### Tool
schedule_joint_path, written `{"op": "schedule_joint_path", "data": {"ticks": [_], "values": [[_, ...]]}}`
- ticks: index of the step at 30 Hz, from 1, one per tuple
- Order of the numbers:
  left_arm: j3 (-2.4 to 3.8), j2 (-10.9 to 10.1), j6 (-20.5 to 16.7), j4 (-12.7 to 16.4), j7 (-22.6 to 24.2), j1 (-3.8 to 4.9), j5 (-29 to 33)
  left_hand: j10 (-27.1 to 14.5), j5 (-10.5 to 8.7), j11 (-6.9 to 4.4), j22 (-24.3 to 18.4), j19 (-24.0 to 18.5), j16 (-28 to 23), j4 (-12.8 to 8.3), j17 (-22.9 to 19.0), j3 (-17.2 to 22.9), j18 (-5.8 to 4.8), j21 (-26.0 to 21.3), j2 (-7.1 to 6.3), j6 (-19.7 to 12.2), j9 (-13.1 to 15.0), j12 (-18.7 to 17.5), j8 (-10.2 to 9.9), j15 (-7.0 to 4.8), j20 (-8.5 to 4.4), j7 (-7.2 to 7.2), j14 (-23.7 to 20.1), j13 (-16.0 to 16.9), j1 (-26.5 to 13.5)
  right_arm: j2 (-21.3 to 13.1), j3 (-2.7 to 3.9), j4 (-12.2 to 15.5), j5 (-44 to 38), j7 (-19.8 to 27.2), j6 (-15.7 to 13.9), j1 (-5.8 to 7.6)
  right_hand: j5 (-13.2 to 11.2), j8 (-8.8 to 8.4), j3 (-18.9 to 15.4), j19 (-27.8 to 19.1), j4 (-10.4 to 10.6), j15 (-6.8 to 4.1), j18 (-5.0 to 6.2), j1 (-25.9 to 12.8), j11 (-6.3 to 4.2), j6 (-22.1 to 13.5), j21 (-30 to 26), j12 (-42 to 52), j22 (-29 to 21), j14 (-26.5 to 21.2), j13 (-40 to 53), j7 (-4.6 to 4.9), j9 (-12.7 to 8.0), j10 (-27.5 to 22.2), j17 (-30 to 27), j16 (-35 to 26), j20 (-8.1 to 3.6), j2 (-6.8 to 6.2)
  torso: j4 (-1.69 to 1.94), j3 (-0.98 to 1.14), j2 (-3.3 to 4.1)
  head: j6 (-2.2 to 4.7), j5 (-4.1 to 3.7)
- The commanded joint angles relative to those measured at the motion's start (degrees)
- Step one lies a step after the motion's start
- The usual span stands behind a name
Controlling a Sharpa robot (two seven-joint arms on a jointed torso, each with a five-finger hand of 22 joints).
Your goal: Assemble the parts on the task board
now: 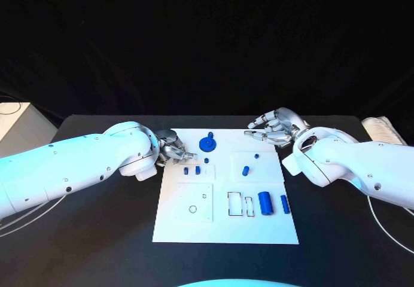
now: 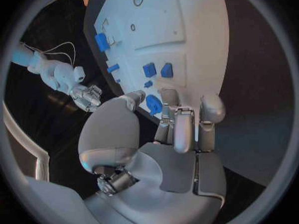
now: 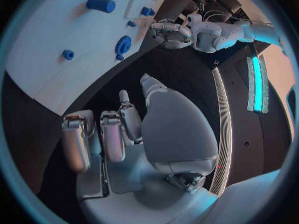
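Observation:
The white task board (image 1: 224,227) lies mid-table. A round blue part (image 1: 208,143) sits near its far edge, with several small blue parts (image 1: 197,170) in front of it in the middle. A blue cylinder (image 1: 265,203) lies lower right. My left hand (image 1: 173,149) hovers at the board's far left edge, fingers bent, holding nothing. In the left wrist view its fingers (image 2: 181,124) stop just short of the round part (image 2: 153,104). My right hand (image 1: 276,127) hangs over the board's far right corner, fingers (image 3: 112,134) spread and empty. The round part (image 3: 122,46) lies to its left and the cylinder (image 3: 101,5) nearer me.
A white box (image 1: 17,122) stands off the table's left side. A pale rolled object (image 1: 384,128) lies at the table's far right edge. Black table (image 1: 103,239) shows on both sides of the board. Outlined slots (image 1: 234,203) mark the board's near half.

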Motion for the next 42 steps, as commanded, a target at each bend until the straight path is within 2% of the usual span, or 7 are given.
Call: {"op": "schedule_joint_path", "data": {"ticks": [1,7,8,13,22,31,42], "values": [[0.13,-0.21,-7.63,0.51,6.02,0.0,3.93,-3.29,0.35,0.76,-2.82,-2.34,-2.25,0.1,1.96,-0.18,0.82,-2.14,0.41,-1.98,-0.45,-1.66,-0.63,0.72,0.63,0.86,-1.0,-2.92,1.85,0.04,0.0,-0.02,-0.38,0.64,0.36,-0.09,0.02,0.2,-0.21,5.71,0.02,0.21,-0.73,-0.66,-0.12,-0.51,-0.23,-0.24,14.82,5.1,2.84,-0.07,-0.03,-0.41,11.78,-0.23,0.07,0.04,0.04,0.04,-0.01,0.13,-0.19],[0.21,-0.47,-12.4,1.09,13.0,-0.01,4.47,-8.07,0.53,2.73,-12.77,-10.38,-7.38,0.02,-5.88,-0.35,2.84,-9.97,-0.25,-6.05,-2.55,-2.14,-1.67,2.48,2.16,2.94,-6.67,-4.12,6.17,0.01,0.0,-0.12,-0.32,0.75,0.21,-0.15,0.02,0.2,-0.21,5.71,0.02,0.21,-0.73,-0.66,-0.12,-0.51,-0.23,-0.24,14.82,5.1,2.84,-0.07,-0.03,-0.41,11.78,-0.23,0.07,0.04,-0.02,0.02,0.0,0.31,-0.29],[0.2,-0.46,-13.01,1.2,14.54,-0.01,4.29,-10.53,0.49,3.62,-18.78,-15.6,-11.05,-0.07,-10.92,0.18,3.93,-14.84,-0.35,-7.8,-3.52,-3.35,-2.44,3.25,2.71,3.85,-10.88,-4.96,8.29,-0.01,0.0,-0.12,-0.31,0.79,0.14,-0.15,0.02,0.2,-0.21,5.71,0.02,0.21,-0.73,-0.66,-0.12,-0.51,-0.23,-0.24,14.82,5.1,2.84,-0.07,-0.03,-0.41,11.78,-0.23,0.07,0.04,-0.02,0.05,0.02,0.31,-0.34],[-0.25,-0.28,-16.92,1.85,24.51,-0.8,0.01,-18.52,0.18,5.72,-23.76,-19.17,-24.18,-1.55,-27.73,4.14,4.23,-22.68,-2.08,-10.29,-8.88,-8.62,-3.44,5.47,4.97,5.88,-26.81,-10.52,22.66,-0.08,0.0,-0.24,-0.21,1.06,-0.31,-0.17,0.04,0.28,-0.21,5.43,-0.05,0.2,-0.57,-0.76,-0.14,-0.49,-0.79,-1.43,14.44,5.01,1.69,-0.1,-0.02,-1.47,11.45,-0.39,0.07,0.14,0.02,0.07,0.05,0.46,-0.5],[-1.1,1.4,-21.55,0.97,31.31,-2.97,-12.37,-21.23,-0.12,6.62,-22.86,-19.15,-23.29,-3.66,-31.13,5.86,4.28,-21.96,-4.08,-9.75,-17.17,-16.39,-5.71,5.98,5.37,5.84,-27.93,-19.24,28.46,-0.03,0.0,-0.36,-0.16,1.41,-0.79,-0.17,0.07,0.63,-0.04,5.2,-0.29,0.1,-0.45,-0.35,-0.26,-0.51,-1.25,-5.84,14.15,4.88,-2.43,-0.19,-0.01,-5.12,11.02,-0.64,0.0,0.21,0.05,0.03,0.0,0.89,-0.66],[-1.82,3.76,-16.14,-0.88,26.36,-3.64,-22.84,-20.43,-0.26,6.64,-21.64,-18.22,-19.0,-2.36,-32.02,3.36,4.37,-20.26,-5.41,-8.97,-21.87,-17.82,-6.81,6.11,5.6,5.5,-26.21,-22.73,28.01,0.15,0.0,-0.37,-0.16,1.52,-0.81,-0.22,0.07,0.81,0.04,5.02,-0.29,0.04,-0.36,-0.21,-0.31,-0.63,-1.61,-8.05,13.91,4.77,-4.54,-0.24,-0.02,-6.71,10.61,-0.88,-0.06,0.19,-0.03,0.01,0.04,1.05,-0.79],[-1.93,5.52,-10.91,-2.37,20.08,-3.71,-26.63,-19.56,0.2,6.42,-20.77,-17.6,-15.34,-1.7,-29.95,2.91,4.37,-19.0,-5.55,-7.74,-23.98,-18.14,-7.03,5.88,5.43,4.99,-23.54,-24.18,28.34,0.19,-0.01,-0.26,-0.48,1.5,-0.83,-0.26,0.06,0.85,0.05,4.96,-0.28,0.03,-0.32,-0.18,-0.32,-0.66,-1.73,-8.31,13.83,4.69,-4.8,-0.24,-0.02,-6.84,10.35,-1.02,-0.08,0.18,-0.06,0.08,0.07,1.0,-0.85]]}}
